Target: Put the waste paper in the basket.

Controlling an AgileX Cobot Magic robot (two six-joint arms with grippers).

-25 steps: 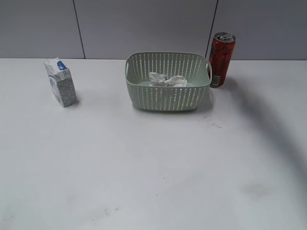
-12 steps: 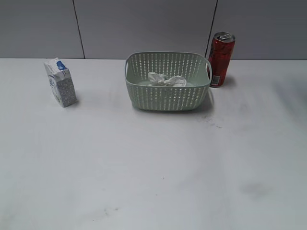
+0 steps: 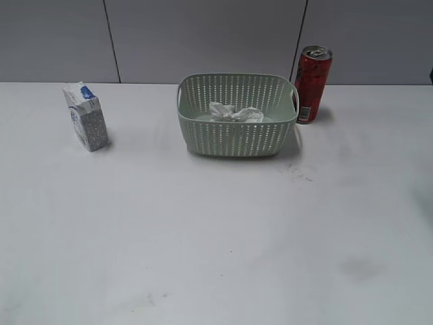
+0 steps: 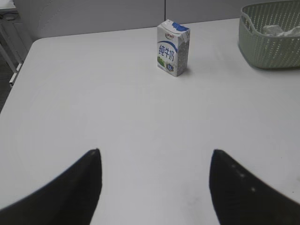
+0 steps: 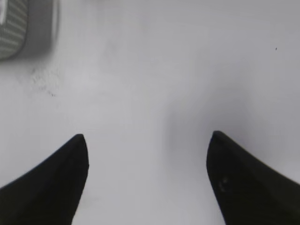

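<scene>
White crumpled waste paper (image 3: pixel 235 112) lies inside the mint basket (image 3: pixel 237 139); judged light, soft and compressible, best pinched at a raised fold. Left gripper (image 4: pixel 154 161) and right gripper (image 5: pixel 146 145) hover spread and empty over the smooth white table (image 3: pixel 203 230), backed by grey panelled wall (image 3: pixel 203 34).

The left gripper (image 4: pixel 154 157) is held with its two dark fingers spread wide apart, nothing being gripped between them. The right gripper (image 5: pixel 146 143) is likewise held parted and empty. Neither arm is seen in the exterior view.
</scene>
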